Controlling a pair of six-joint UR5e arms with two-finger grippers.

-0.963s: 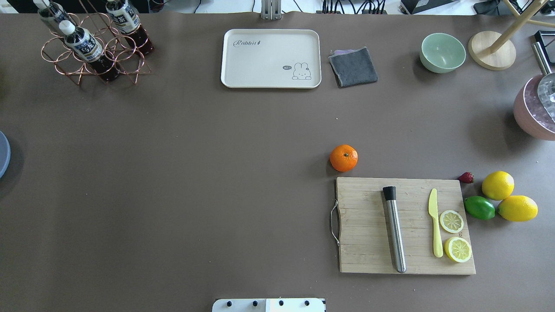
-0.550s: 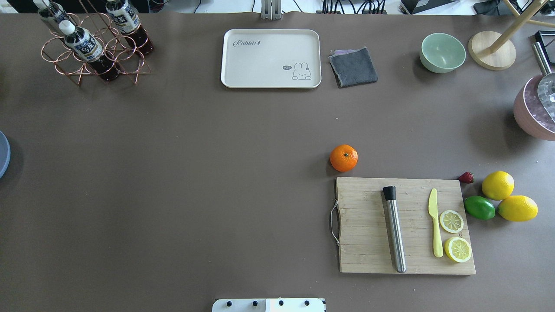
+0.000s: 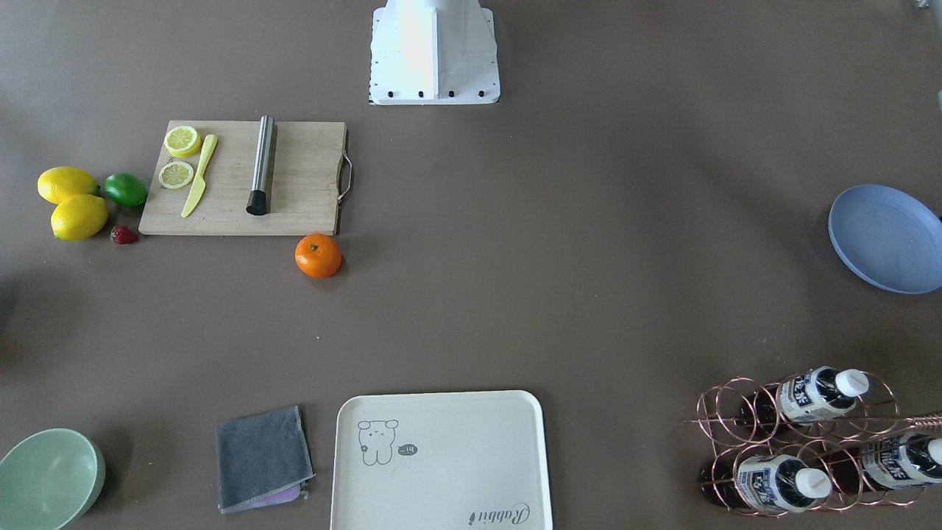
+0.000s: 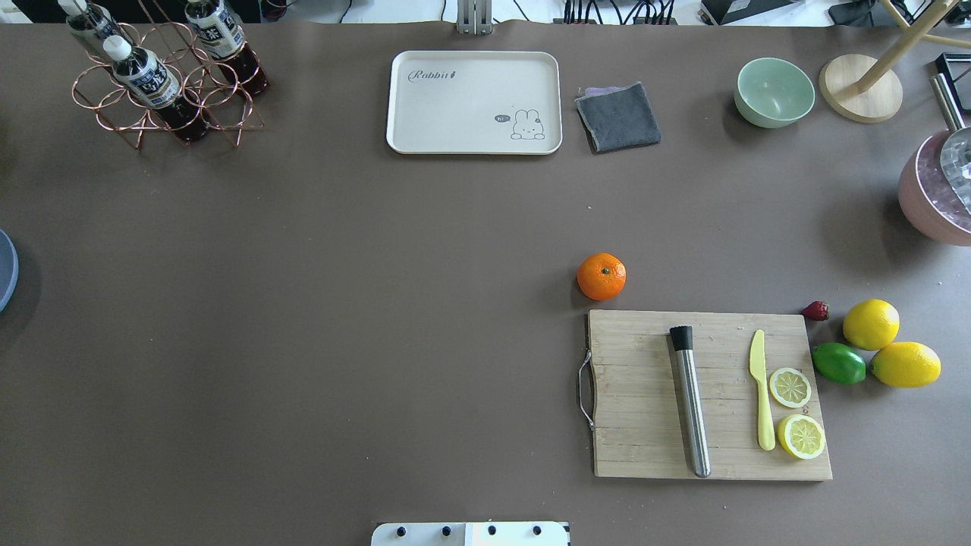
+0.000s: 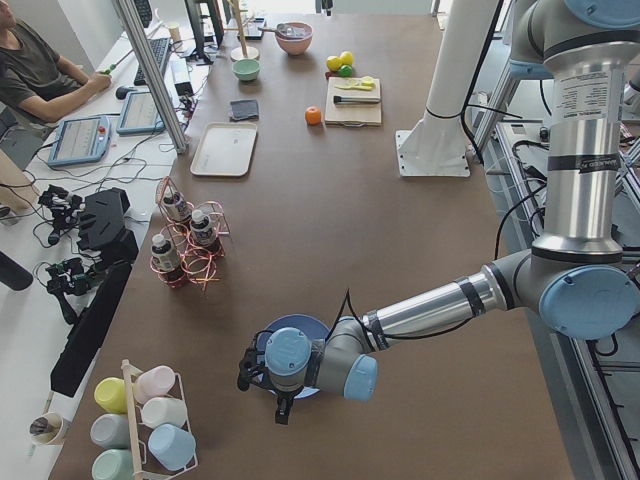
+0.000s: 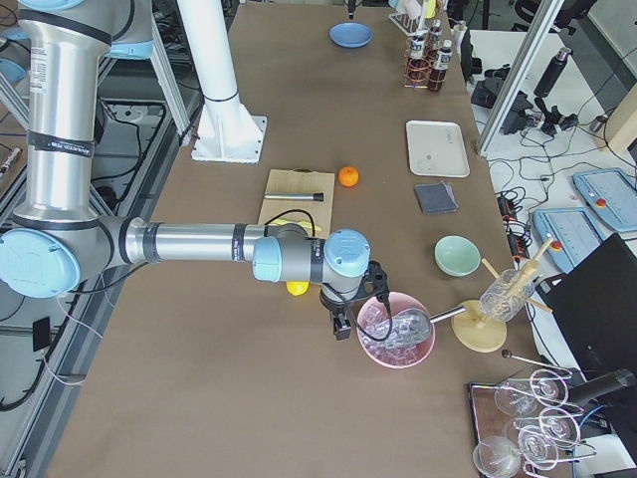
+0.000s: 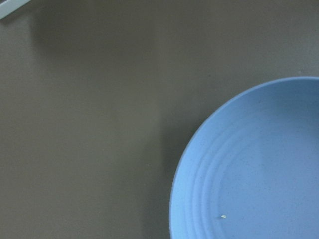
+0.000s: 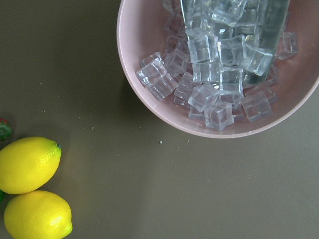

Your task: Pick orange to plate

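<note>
The orange (image 4: 601, 276) rests on the brown table just beyond the far left corner of the cutting board; it also shows as the orange (image 3: 318, 255). Far off at my left end of the table lies the light-blue plate (image 3: 887, 239), which fills the lower right of the left wrist view as the plate (image 7: 249, 164). My left gripper (image 5: 281, 410) hangs over the plate's near rim. My right gripper (image 6: 338, 327) hovers beside the pink ice bowl, well away from the orange. I cannot tell whether either gripper is open or shut.
The cutting board (image 4: 705, 394) carries a steel muddler (image 4: 690, 402), a yellow knife and two lemon slices. Two lemons (image 4: 871, 324), a lime and a strawberry lie to its right. A pink ice bowl (image 8: 219, 69), green bowl (image 4: 774, 92), tray (image 4: 474, 102), grey cloth and bottle rack (image 4: 163, 76) line the edges.
</note>
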